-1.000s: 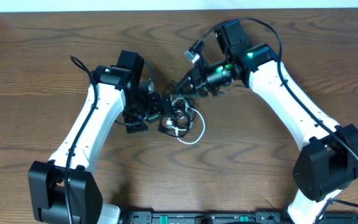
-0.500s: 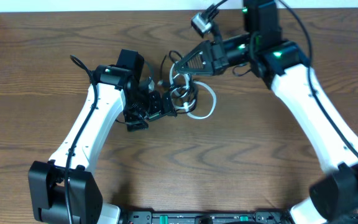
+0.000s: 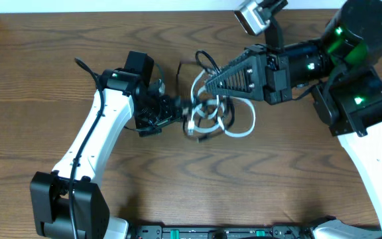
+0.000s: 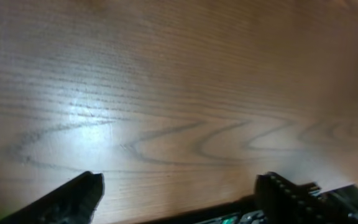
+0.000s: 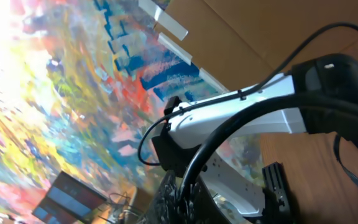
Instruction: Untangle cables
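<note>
Cables (image 3: 211, 116) are bunched in one knotted clump mid-table, a bit toward the far side, right between the two grippers. The right gripper (image 3: 207, 85) is pressed together on a strand at the top of the clump. In its wrist view a black cable (image 5: 197, 158) can be seen arching up out of the closed fingers. A white cable (image 3: 239, 130) is looped out to the right of the clump. How much of the clump is actually lifted off the table (image 3: 45, 66) can't be told from above.

The left gripper (image 3: 176, 111) is parked just left of the clump with its fingers (image 4: 82, 193) spread. Only bare wood is seen between them, so nothing is held on that side.

What could go wrong, as a guess:

- With only one side pinched, the whole clump could get dragged along instead of pulled apart, since nothing is anchored on the left.
- If the pinched strand runs through the knot, the knot could be cinched tighter by a hard pull.
- A thin cord could be lost from the pinch under tension.
- The left fingers could be closed on air or on the wrong strand, as no cable is shown in that wrist view.
</note>
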### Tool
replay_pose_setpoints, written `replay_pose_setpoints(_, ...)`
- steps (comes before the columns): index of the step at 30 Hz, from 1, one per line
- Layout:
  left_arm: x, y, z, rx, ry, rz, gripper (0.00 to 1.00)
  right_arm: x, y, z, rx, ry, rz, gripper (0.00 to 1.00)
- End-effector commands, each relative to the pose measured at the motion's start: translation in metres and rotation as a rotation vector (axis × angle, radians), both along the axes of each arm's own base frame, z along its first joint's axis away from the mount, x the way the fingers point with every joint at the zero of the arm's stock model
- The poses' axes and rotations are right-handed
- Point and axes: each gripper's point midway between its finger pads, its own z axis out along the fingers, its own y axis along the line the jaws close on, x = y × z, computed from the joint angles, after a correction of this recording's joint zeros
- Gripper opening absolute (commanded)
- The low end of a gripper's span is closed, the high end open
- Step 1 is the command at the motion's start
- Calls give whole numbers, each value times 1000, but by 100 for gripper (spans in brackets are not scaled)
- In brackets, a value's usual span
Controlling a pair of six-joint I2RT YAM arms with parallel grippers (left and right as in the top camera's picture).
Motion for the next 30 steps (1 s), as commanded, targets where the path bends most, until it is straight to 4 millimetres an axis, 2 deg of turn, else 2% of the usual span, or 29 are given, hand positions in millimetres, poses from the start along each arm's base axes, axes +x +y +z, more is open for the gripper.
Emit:
replay_pose_setpoints(1,-1,-11,5,-67,16,-12,80,5,1,-2,13,-60,-13,2)
replay_pose_setpoints(4,-4,-21,13,-140,5,-56,81,16,4,-14,-10,-11,-47,2)
replay_pose_setpoints(6,-3,-19,14,-143,-2,-55,80,25,6,-22,-24,11,-72,2)
replay_pose_setpoints(12,2,9,26,-153,-14,39,77,50,10,-55,-100,103,-153,1)
replay_pose_setpoints(15,4,18,46,-243,-48,79,77,61,11,-74,-155,157,-215,1)
replay_pose_setpoints(18,4,15,72,-388,-116,50,77,69,11,-88,-206,210,-268,2)
replay_pose_setpoints(21,-2,10,85,-450,-144,16,77,72,14,-94,-225,207,-293,2)
replay_pose_setpoints(30,-9,5,86,-446,-152,-38,76,83,21,-104,-272,189,-390,2)
